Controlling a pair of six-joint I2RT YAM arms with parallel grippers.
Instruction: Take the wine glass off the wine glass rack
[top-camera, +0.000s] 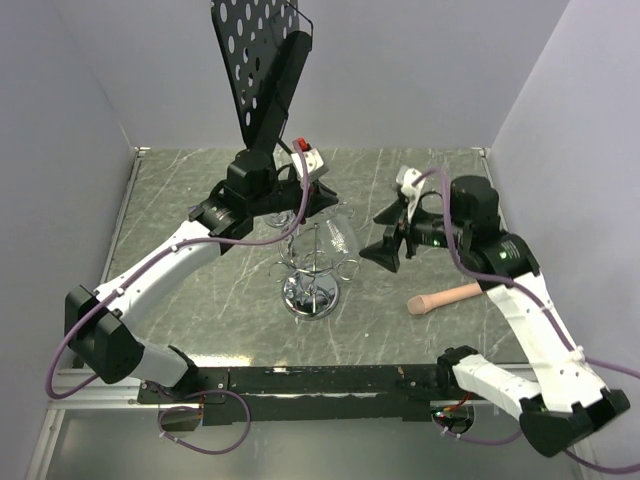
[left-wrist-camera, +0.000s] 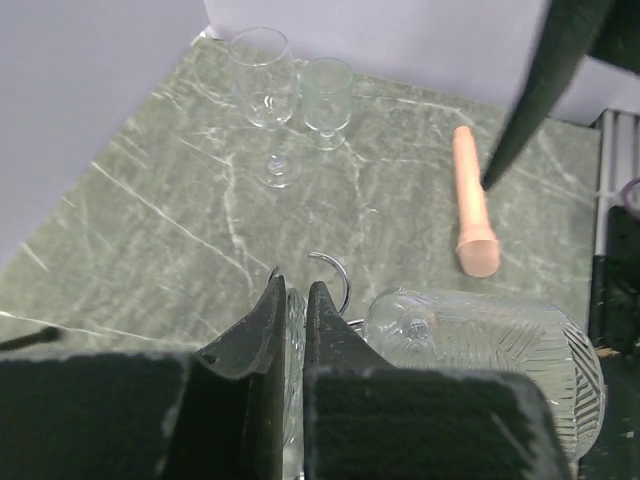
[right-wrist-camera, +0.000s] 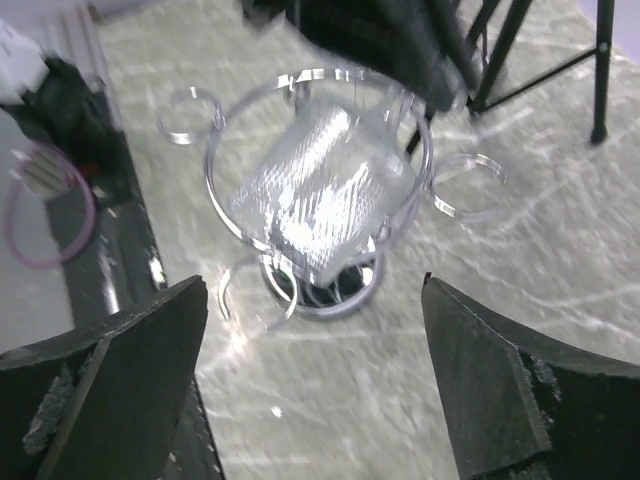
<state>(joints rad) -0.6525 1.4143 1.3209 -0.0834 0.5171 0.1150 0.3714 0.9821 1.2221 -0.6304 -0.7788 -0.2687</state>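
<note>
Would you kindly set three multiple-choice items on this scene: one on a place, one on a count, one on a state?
1. Where does the wooden pestle lie? A) on the table B) on the music stand C) between the right fingers
2. How many glasses stand upright on the table? A) none B) two C) five
3. How do the fingers of the right gripper stand? A) wide open B) shut on a glass C) shut empty

Key: 1 A, it lies flat, right of the rack; 2 B, a pair shows in the left wrist view; 3 A, a wide gap, nothing gripped.
</note>
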